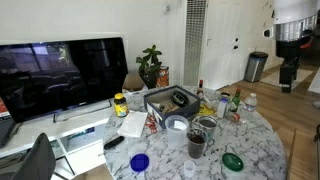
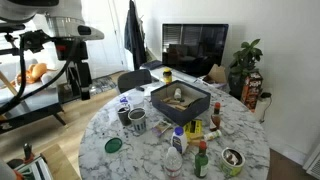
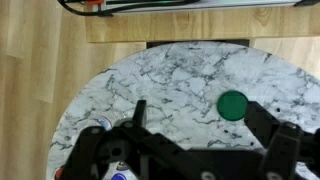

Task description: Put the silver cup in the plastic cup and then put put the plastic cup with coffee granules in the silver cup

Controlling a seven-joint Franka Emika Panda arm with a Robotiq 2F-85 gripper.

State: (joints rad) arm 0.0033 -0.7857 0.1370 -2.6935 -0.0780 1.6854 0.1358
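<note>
The whitish plastic cup point(image 1: 177, 125) stands mid-table by a black box. The silver cup point(image 1: 205, 124) stands just beside it, and the dark brown plastic cup with coffee granules point(image 1: 197, 145) is in front of both. In an exterior view the cups form a tight cluster point(image 2: 133, 120) but I can tell them apart. None shows in the wrist view. My gripper point(image 3: 200, 120) is open and empty, high above the table, far from the cups.
The round marble table point(image 3: 170, 80) holds a green lid point(image 3: 233, 104) point(image 1: 232, 160) point(image 2: 113, 145), a blue lid point(image 1: 139, 161), a black box point(image 1: 170, 100) point(image 2: 180, 98) and several bottles point(image 2: 178, 150). A TV point(image 1: 62, 75) and a plant point(image 1: 150, 65) stand behind.
</note>
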